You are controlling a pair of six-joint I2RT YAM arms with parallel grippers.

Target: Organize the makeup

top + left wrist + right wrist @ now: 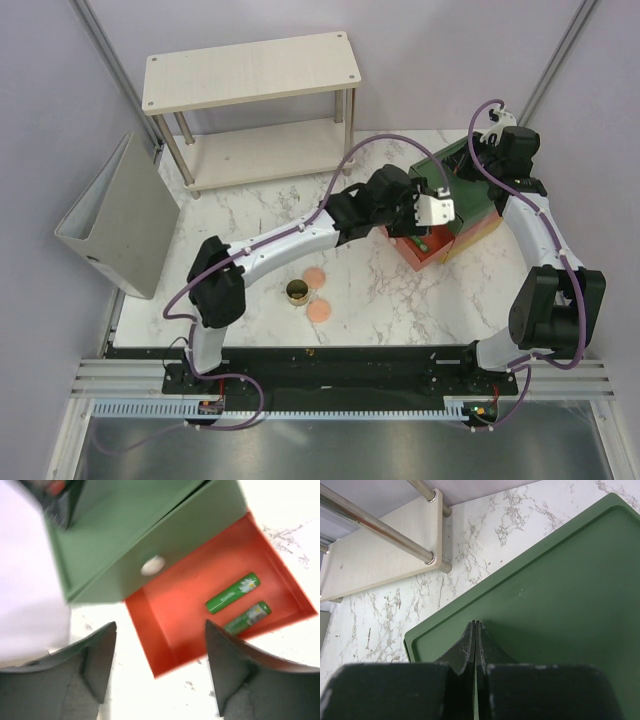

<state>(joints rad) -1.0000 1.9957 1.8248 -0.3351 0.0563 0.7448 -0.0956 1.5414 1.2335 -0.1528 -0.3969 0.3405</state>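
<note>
The left pincer stood wide apart and empty above the open red drawer. In the drawer, two glossy green tubes lay side by side at the right of the frame. The right pincer was pressed together, holding nothing, over the smooth green box top. Lower centre on the marbled table, two flat peach discs lay just beside a gold-rimmed round jar.

Desk: white marble-look, smooth, slight sheen. Red drawer ahead of left pincer: matt, smooth. Two green tubes inside: glossy. Green box top under right pincer: matt. Shelf beyond: pale wood grain, polished metal legs.
</note>
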